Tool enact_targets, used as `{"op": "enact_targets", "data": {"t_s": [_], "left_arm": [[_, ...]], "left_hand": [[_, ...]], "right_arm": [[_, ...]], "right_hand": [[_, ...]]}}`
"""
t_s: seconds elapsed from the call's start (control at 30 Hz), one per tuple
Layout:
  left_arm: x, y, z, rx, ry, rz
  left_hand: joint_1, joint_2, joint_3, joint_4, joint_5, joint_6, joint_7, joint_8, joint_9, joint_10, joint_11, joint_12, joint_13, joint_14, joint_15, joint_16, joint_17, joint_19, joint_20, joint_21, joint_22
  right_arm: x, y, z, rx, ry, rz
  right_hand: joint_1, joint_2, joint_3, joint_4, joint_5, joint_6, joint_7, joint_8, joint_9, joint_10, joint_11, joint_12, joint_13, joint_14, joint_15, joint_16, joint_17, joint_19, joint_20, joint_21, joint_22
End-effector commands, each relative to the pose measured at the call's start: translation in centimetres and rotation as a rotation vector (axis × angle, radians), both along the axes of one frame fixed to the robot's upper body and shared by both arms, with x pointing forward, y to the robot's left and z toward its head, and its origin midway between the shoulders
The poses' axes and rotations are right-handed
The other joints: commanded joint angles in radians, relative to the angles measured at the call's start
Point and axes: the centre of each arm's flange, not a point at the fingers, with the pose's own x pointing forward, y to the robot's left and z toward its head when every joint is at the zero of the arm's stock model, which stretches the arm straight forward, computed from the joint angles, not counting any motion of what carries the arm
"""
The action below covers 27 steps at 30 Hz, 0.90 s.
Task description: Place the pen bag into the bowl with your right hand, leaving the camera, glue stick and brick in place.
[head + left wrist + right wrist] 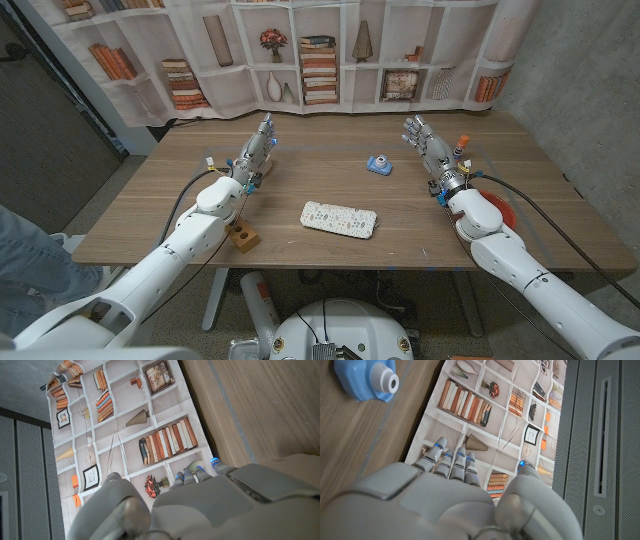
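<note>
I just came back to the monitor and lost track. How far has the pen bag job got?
Nothing looks done yet: the pen bag lies on the table, untouched. Nothing is in hand either; the right hand is raised with its fingers apart, far from the bag, and the left hand holds nothing. The red bowl is partly hidden behind the right arm. Reaching, gripping and placing all remain. The camera and brick sit undisturbed.
</note>
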Motion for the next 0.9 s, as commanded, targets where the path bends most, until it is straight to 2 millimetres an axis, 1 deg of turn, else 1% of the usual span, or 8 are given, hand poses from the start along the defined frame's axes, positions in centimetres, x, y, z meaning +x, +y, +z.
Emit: {"op": "enact_targets", "data": {"t_s": [0.03,0.17,0.37,0.53,0.6,0.9], "left_arm": [[-0.3,-0.5,0.2,0.01,-0.006,-0.003],[-0.3,-0.8,0.3,0.017,-0.003,-0.003],[-0.5,-1.0,0.5,0.026,-0.006,0.005],[-0.6,-1.1,0.4,0.027,-0.003,0.002],[-0.6,-1.1,0.4,0.028,-0.002,0.004],[-0.8,-1.2,0.4,0.027,-0.008,-0.001]], "left_hand": [[0.003,0.009,-0.007,-0.001,0.009,0.007,-0.003,0.006,0.004,0.007,-0.001,0.006,0.004,-0.069,0.004,0.006,0.003,-0.121,-0.05,-0.004,0.006],[0.004,0.011,-0.007,-0.002,0.01,0.011,-0.002,0.007,0.004,0.009,0.004,0.006,0.004,-0.066,0.003,0.007,0.003,-0.12,-0.05,-0.006,0.006],[0.006,0.013,-0.008,-0.003,0.01,0.014,-0.002,0.008,0.004,0.011,-0.001,0.007,0.004,-0.063,0.003,0.008,0.003,-0.119,-0.05,-0.007,0.006],[0.007,0.015,-0.008,-0.004,0.011,0.016,-0.002,0.008,0.004,0.011,-0.002,0.006,0.004,-0.062,0.002,0.007,0.003,-0.118,-0.051,-0.009,0.006],[0.008,0.015,-0.009,-0.004,0.011,0.016,-0.002,0.008,0.004,0.011,-0.002,0.006,0.004,-0.062,0.002,0.007,0.003,-0.119,-0.05,-0.01,0.006],[0.01,0.018,-0.01,-0.006,0.012,0.015,-0.002,0.006,0.004,0.012,-0.002,0.006,0.004,-0.061,0.002,0.006,0.003,-0.118,-0.05,-0.013,0.006]], "right_arm": [[-1.2,0.1,-0.2,-0.017,-0.03,0.012],[-1.2,0.0,-0.3,-0.031,-0.03,0.025],[-1.7,-0.2,-0.2,-0.064,-0.053,0.009],[-2.1,-0.1,-0.4,-0.074,-0.06,0.012],[-2.2,0.0,-0.5,-0.076,-0.063,0.017],[-3.0,0.2,-1.0,-0.098,-0.087,0.005]], "right_hand": [[0.011,-0.003,0.004,-0.006,0.002,0.007,0.001,0.005,0.004,0.014,0.0,0.006,0.004,0.009,0.001,0.004,0.002,0.006,-0.044,-0.004,0.002],[0.012,-0.003,0.005,-0.007,0.002,0.008,0.0,0.006,0.004,0.013,0.0,0.005,0.004,0.01,0.003,0.004,0.002,0.006,-0.043,-0.006,0.002],[0.016,-0.001,0.005,-0.01,0.002,0.008,-0.001,0.005,0.004,0.012,-0.005,0.004,0.004,0.009,0.002,0.002,0.002,0.006,-0.042,-0.009,0.002],[0.019,0.0,0.006,-0.012,0.001,0.006,-0.001,0.004,0.004,0.013,0.0,0.003,0.003,0.009,0.003,0.002,0.002,0.007,-0.042,-0.012,0.002],[0.02,0.0,0.006,-0.013,0.001,0.007,-0.002,0.004,0.004,0.014,-0.004,0.004,0.003,0.012,0.001,0.002,0.002,0.007,-0.041,-0.014,0.002],[0.023,0.0,0.006,-0.016,0.0,0.008,-0.003,0.004,0.004,0.017,-0.004,0.003,0.003,0.015,0.001,0.002,0.002,0.01,-0.041,-0.018,0.003]]}}
